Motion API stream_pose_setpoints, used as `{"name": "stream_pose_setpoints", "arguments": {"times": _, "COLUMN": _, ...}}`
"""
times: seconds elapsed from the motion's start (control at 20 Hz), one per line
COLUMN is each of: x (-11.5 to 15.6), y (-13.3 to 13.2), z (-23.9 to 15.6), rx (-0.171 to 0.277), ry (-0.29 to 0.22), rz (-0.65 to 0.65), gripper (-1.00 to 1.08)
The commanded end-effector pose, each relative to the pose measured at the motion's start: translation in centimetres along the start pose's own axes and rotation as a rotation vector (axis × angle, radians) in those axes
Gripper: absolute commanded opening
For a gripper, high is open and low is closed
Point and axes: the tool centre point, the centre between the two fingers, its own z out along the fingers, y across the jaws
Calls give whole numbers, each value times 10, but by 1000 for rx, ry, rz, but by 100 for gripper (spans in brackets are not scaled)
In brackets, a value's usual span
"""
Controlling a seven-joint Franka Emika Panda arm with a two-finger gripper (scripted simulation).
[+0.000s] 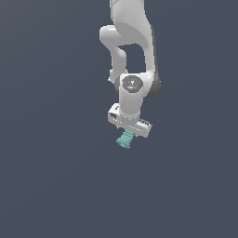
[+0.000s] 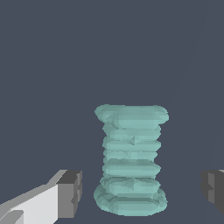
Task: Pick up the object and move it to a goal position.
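The gripper (image 2: 140,192) stands spread, its dark pads (image 2: 70,192) on either side of the teal ribbed object (image 2: 131,162) with a gap at each flank, apparently lined up so a squeeze would catch the narrow waist. The object lies just below the hand on a plain slate-grey surface (image 1: 51,186); no goal marker shows.

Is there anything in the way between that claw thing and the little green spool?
Nothing visible. In the wrist view the teal ribbed spool sits between the two fingertips of the end effector, with open gaps on both sides; only plain dark background surrounds them.
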Motion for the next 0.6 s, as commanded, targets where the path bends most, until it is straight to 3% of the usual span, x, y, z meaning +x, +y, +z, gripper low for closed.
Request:
{"name": "stream_pose_setpoints", "arguments": {"times": 0.0, "x": 0, "y": 0, "z": 2, "rx": 0, "ry": 1, "rz": 14, "gripper": 100}}
{"name": "stream_pose_setpoints", "arguments": {"times": 0.55, "x": -1, "y": 1, "z": 23, "rx": 0, "ry": 1, "rz": 14, "gripper": 100}}
